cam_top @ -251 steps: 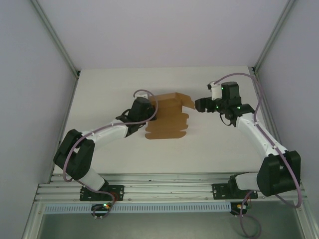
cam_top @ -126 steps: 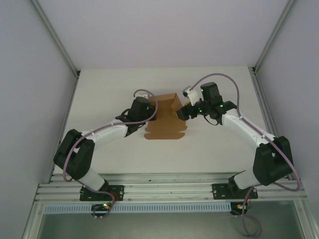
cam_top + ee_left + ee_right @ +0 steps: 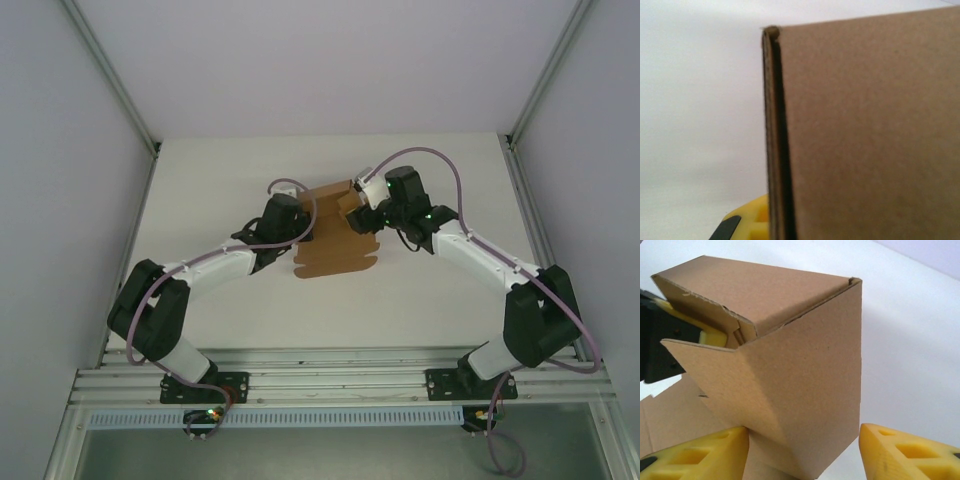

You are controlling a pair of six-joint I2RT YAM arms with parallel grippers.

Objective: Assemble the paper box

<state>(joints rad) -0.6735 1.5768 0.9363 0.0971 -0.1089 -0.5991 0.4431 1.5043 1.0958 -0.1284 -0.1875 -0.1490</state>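
The paper box [image 3: 330, 248] is a brown cardboard sheet lying mid-table, with its far panels folded up. My left gripper [image 3: 303, 218] is shut on the upright left panel [image 3: 865, 130]; one yellow finger [image 3: 747, 222] shows beside the panel's edge. My right gripper [image 3: 357, 214] is at the box's right side. In the right wrist view it [image 3: 802, 455] stands open around a raised, creased flap [image 3: 800, 380]. The left finger [image 3: 695, 455] touches the cardboard and the right finger [image 3: 910, 455] stands a little apart from it. The left gripper [image 3: 670, 335] shows behind the folded corner.
The white table [image 3: 430, 290] spreads around the box. Grey walls with metal frame posts [image 3: 110, 75] close in the left, right and far sides. The rail [image 3: 330, 385] with both arm bases runs along the near edge.
My right arm has swung left to the box's right flap, which now stands folded up and inward, and its jaws have narrowed. The left arm has held still.
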